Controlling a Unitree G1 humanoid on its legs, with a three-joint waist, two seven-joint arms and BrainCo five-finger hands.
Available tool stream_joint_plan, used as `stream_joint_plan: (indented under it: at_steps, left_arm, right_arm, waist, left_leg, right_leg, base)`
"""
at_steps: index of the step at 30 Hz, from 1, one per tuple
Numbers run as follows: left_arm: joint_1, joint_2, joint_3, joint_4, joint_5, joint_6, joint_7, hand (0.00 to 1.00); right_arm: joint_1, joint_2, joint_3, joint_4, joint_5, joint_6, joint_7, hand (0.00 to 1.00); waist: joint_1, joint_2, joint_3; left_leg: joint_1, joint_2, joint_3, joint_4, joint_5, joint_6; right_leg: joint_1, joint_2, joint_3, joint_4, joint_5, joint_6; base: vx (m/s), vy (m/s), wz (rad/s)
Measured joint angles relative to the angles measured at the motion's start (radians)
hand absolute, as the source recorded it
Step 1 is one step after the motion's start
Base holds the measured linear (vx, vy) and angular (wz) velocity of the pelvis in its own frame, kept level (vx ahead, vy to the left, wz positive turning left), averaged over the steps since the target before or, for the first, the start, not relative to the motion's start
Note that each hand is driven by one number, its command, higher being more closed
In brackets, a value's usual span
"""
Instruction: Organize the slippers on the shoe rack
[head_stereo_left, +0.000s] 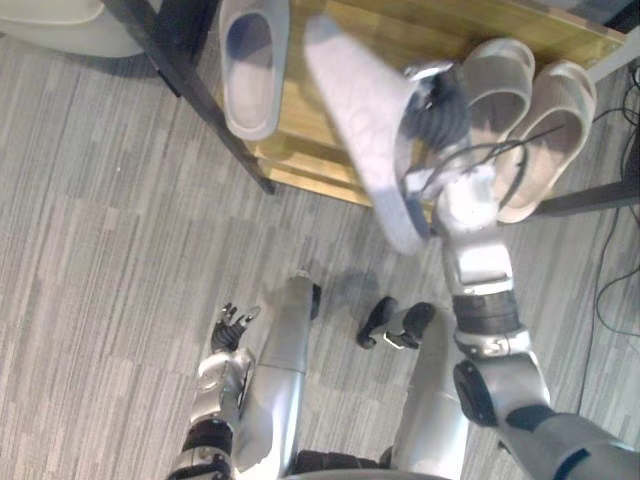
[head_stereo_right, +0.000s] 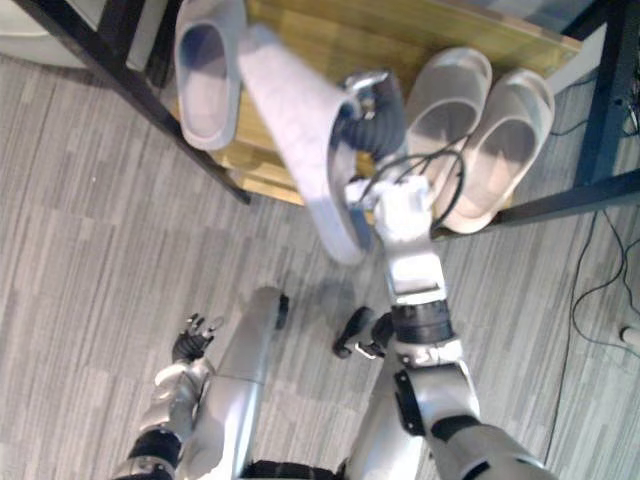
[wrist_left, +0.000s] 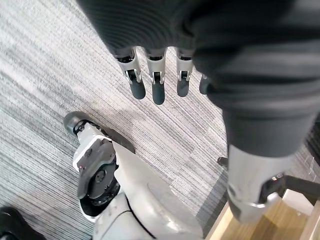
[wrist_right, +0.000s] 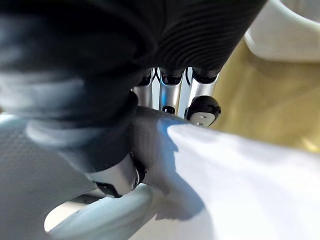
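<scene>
My right hand (head_stereo_left: 435, 110) is shut on a grey slipper (head_stereo_left: 365, 125), holding it tilted on its side above the wooden shelf (head_stereo_left: 400, 40) of the shoe rack; the sole faces the camera. In the right wrist view the fingers (wrist_right: 202, 107) and thumb pinch the slipper's strap (wrist_right: 150, 145). Its grey mate (head_stereo_left: 252, 65) lies on the shelf to the left. A beige pair (head_stereo_left: 535, 125) sits on the shelf to the right. My left hand (head_stereo_left: 232, 328) hangs low over the floor, fingers (wrist_left: 157, 85) straight and holding nothing.
Black frame bars of the rack (head_stereo_left: 190, 85) run diagonally at the left, and another bar (head_stereo_right: 610, 90) stands at the right. Grey striped carpet (head_stereo_left: 100, 250) covers the floor in front of the rack. A white object (head_stereo_left: 60, 25) shows at the top left corner.
</scene>
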Motion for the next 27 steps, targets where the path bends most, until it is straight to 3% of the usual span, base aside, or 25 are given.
stream_joint_plan:
  at_steps: [6,13,27]
  left_arm:
    - [-0.011,-0.011,-0.004,-0.009,-0.049,0.002,0.001,0.00]
    - [-0.032,-0.047,-0.013,-0.021,-0.083,0.001,0.003,0.00]
    - [-0.053,-0.079,-0.061,-0.036,-0.166,-0.008,0.028,0.00]
  right_arm:
    - [-0.129,0.037,-0.095,0.042,-0.080,0.066,-0.140,1.00]
    - [-0.211,0.037,-0.161,0.165,-0.118,0.129,-0.192,1.00]
    - [-0.339,0.017,-0.196,0.391,-0.116,0.133,-0.257,1.00]
  waist:
    - [0.017,0.011,-0.001]
    - [0.054,0.039,-0.015]
    - [0.075,0.081,-0.036]
  left_leg:
    - [-0.037,-0.001,-0.010,0.010,0.001,-0.003]
    - [-0.079,-0.008,-0.029,0.017,0.005,-0.011]
    - [-0.166,-0.017,-0.053,0.046,0.014,-0.026]
  right_leg:
    - [-0.029,-0.001,-0.010,0.008,-0.002,-0.004]
    - [-0.059,-0.009,-0.024,0.023,-0.014,-0.009]
    - [-0.138,-0.017,-0.035,0.061,-0.020,-0.021]
  base:
    - [0.00,-0.001,0.02]
    - [0.00,-0.007,0.08]
    - [0.00,-0.004,0.03]
